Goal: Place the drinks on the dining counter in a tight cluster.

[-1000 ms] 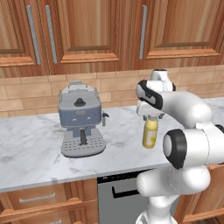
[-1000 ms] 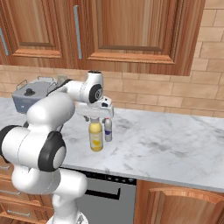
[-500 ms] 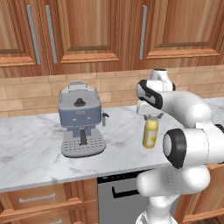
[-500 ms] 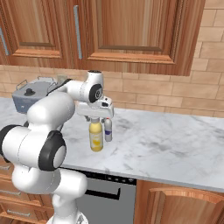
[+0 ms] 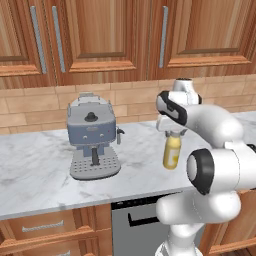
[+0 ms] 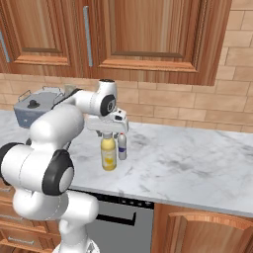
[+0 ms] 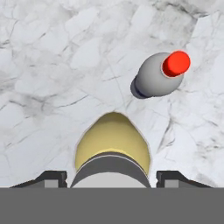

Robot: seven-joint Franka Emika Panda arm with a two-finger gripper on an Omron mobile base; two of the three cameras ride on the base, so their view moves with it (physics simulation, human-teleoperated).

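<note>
The gripper (image 7: 112, 177) stands straight over the yellow bottle (image 6: 108, 155), its two dark fingertips (image 7: 52, 178) flanking the pale cap on either side; whether they press on the cap or stand just clear of it cannot be told. The yellow bottle is stout, with rounded shoulders narrowing to a grey-white cap, and it stands upright on the marble desk (image 6: 197, 168), near the front edge above a dark appliance door (image 6: 118, 217). Just beside it, a little farther back, stands the white bottle (image 6: 121, 147), smaller and slimmer, with a red cap and a dark blue band low on its body; the two are close but apart. Farther along the desk, well apart from the bottles, sits a blue-grey coffee machine (image 5: 92, 142). Behind everything runs a tan brick wall (image 5: 45, 102), with wooden cabinets (image 5: 100, 40) above it.
</note>
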